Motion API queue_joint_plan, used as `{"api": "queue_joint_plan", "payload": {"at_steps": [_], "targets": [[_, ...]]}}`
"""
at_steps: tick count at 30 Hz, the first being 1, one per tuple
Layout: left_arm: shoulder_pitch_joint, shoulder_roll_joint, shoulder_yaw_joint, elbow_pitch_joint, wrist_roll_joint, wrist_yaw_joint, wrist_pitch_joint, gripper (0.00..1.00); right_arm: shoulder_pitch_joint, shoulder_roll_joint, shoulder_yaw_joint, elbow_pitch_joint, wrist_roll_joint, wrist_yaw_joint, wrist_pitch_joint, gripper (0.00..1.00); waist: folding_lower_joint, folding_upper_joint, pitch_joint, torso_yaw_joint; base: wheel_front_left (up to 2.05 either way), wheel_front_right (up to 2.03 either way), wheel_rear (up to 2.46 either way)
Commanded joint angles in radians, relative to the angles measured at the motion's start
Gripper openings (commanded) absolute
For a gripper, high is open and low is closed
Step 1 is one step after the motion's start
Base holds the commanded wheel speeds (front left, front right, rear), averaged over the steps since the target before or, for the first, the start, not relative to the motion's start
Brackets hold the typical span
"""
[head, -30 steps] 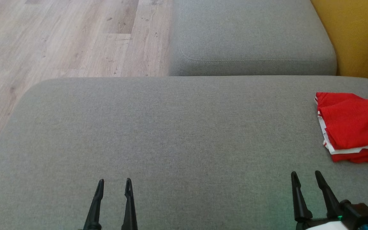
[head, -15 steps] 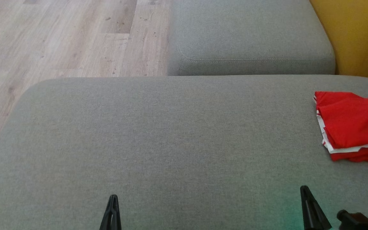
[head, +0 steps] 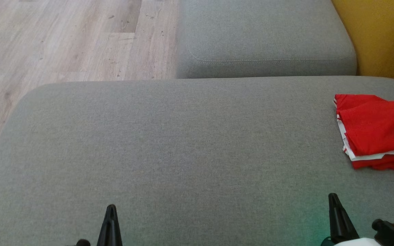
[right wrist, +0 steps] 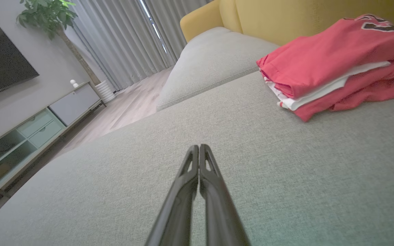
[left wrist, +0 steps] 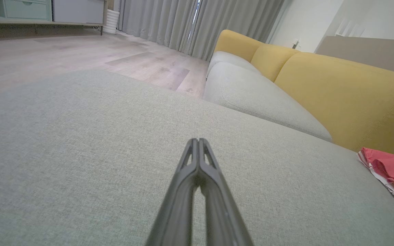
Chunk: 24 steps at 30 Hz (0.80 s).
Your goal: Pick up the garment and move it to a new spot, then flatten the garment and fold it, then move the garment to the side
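Garment (head: 375, 131): lay folded, red, at far right of grey cushion (head: 183, 143). Left tool (head: 110, 207): clenched, empty, above cushion. Right tool (head: 333, 196): clenched, empty, near garment, not touching.

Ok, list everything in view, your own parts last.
near cushion: 1, grey, foreground
far cushion: 1, grey, beyond it
sofa back: 1, yellow, far right
garment: 1, red with white trim, folded on near cushion's right end
floor: 1, pale wood, left
curtains: 1 set, grey, far wall
television: 1, black, on wall
plant: 1, green, beside curtains
left end effector: 1, black, shut, lower left
right end effector: 1, black, shut, lower right
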Motion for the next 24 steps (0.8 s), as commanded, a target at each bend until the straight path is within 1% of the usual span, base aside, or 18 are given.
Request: {"api": "queue_joint_plan", "payload": {"at_steps": [1, 24], "targets": [[-0.043, 0.007, 0.015, -0.026, -0.022, -0.007, 0.004, 0.00, -0.046, -0.010, -0.003, -0.028, 0.025, 0.000, 0.003, 0.00, 0.0000, 0.0000, 0.001, -0.001, 0.00, 0.00, 0.00], [-0.110, 0.015, 0.077, 0.009, -0.297, -0.061, 0.061, 0.00, -0.106, -0.015, -0.026, -0.024, 0.290, 0.000, 0.064, 0.00, 0.0000, 0.0000, 0.020, -0.020, 0.00, 0.00, 0.00]]}}
